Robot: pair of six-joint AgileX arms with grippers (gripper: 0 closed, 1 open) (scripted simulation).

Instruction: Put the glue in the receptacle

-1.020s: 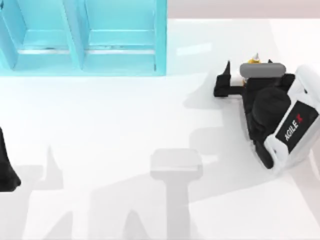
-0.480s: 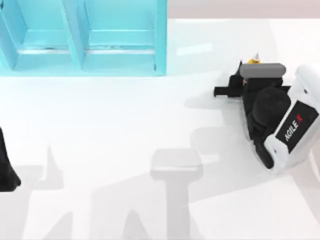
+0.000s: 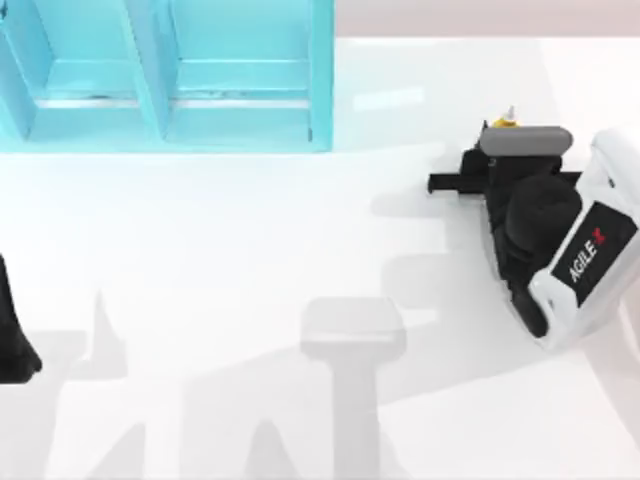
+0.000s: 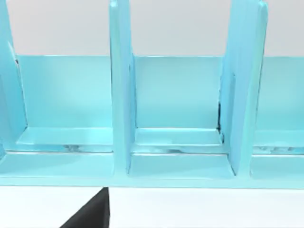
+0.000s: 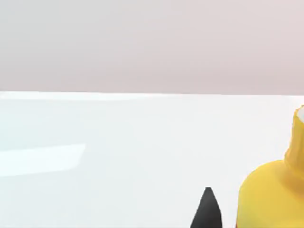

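The right gripper (image 3: 478, 150) sits at the small yellow-orange glue bottle (image 3: 505, 122) on the white counter (image 3: 250, 250), right side.

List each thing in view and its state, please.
glue: upright on the table, at the right gripper, outside the receptacle
receptacle: open compartments, nothing inside that I can see
right gripper: low at the glue, at the table's right
left arm: parked at the table's left edge
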